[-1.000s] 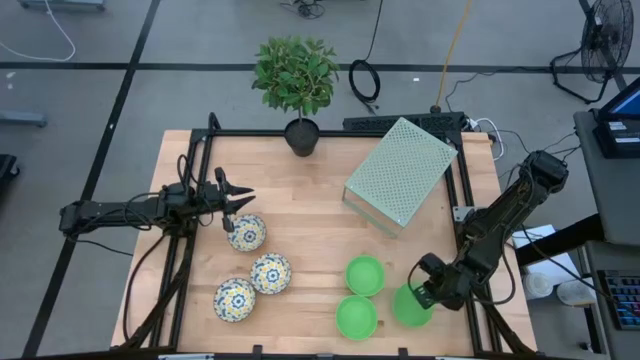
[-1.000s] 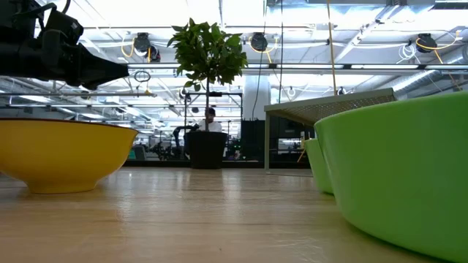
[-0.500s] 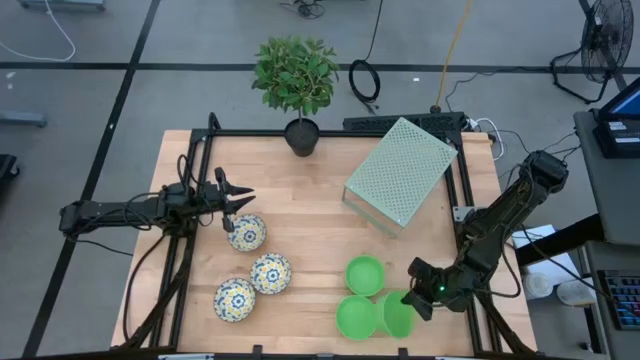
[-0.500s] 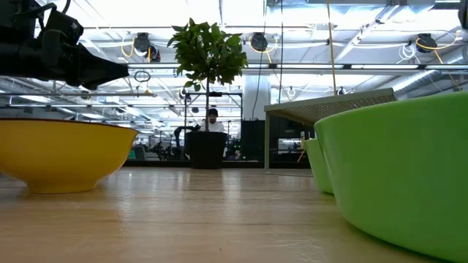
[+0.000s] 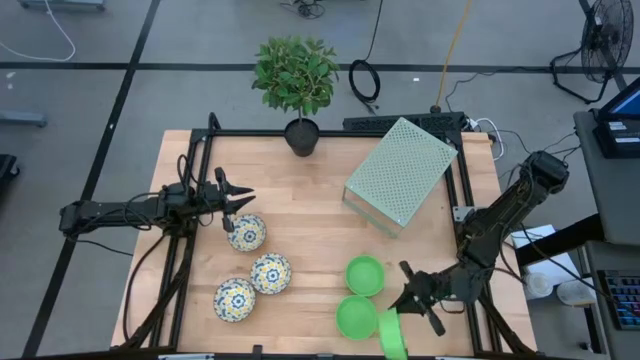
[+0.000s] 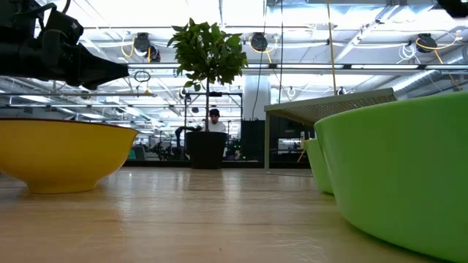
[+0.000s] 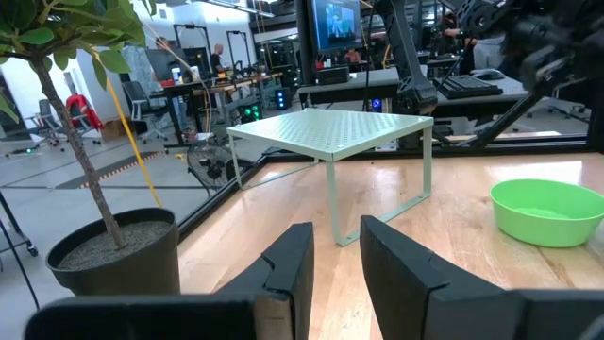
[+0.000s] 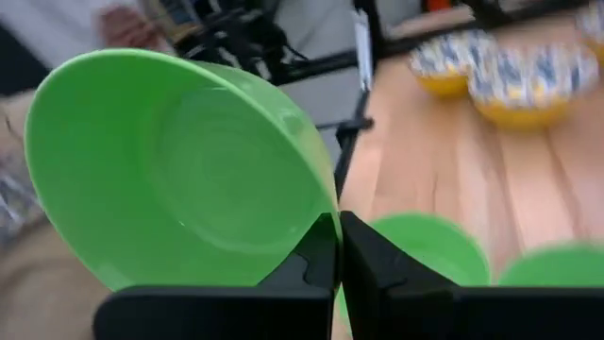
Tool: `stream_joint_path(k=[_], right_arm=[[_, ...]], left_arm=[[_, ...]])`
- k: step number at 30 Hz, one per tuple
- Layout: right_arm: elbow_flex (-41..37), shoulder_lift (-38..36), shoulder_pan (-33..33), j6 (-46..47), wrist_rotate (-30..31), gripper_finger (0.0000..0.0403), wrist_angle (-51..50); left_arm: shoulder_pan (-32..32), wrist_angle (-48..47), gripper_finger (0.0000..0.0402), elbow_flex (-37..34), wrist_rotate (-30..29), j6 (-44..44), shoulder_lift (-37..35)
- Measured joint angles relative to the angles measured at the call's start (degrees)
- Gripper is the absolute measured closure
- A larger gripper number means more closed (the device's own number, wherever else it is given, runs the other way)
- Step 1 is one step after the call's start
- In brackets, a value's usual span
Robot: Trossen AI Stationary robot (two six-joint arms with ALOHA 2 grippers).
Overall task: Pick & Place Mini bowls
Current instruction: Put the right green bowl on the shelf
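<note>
Three white floral bowls [image 5: 246, 232], [image 5: 270, 272], [image 5: 235, 299] sit upright on the table's left half. Two green bowls [image 5: 364, 274], [image 5: 356, 316] rest on their bases near the near edge. My right gripper [image 5: 402, 302] is shut on the third green bowl [image 5: 390, 332], also seen in the right wrist view [image 8: 179, 170]. My left gripper [image 5: 240, 198] hovers open just beyond the far floral bowl, touching nothing; its fingers [image 7: 293, 269] show a narrow gap. My right gripper pinches the green bowl's rim [image 8: 327, 219], one finger inside the bowl and one outside. It reaches from the table's right side, roughly level. The bowl is lifted clear and tipped onto its side, its hollow facing the wrist camera, above the near edge.
A pale green perforated rack [image 5: 400, 172] stands on the table's far right part. A potted plant [image 5: 302, 135] stands at the far edge. Black frame rails [image 5: 190, 250] run along the left and right sides. Bare wood lies in the table's middle.
My right gripper has moved toward the table's left and near edge, turning as it went. The green bowl it holds has gone from lying flat on the table to lifted and tipped onto its side.
</note>
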Motion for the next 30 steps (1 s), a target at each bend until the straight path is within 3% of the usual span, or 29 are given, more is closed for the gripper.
stream_joint_path(k=[9,21,30], right_arm=[[0.0,0.02,-4.7,-20.34,-11.47,0.0403,8.18],[0.0,0.02,-14.17,-32.92,-31.48,0.0403,12.21],[0.0,0.53,-22.76,-38.1,-33.47,0.0403,16.47]], left_arm=[[0.0,0.0,0.0309,0.0,0.0,-0.02,0.01],[0.0,0.0,0.0309,0.0,0.0,-0.02,0.0],[0.01,-0.01,0.0309,0.0,0.0,-0.02,0.02]])
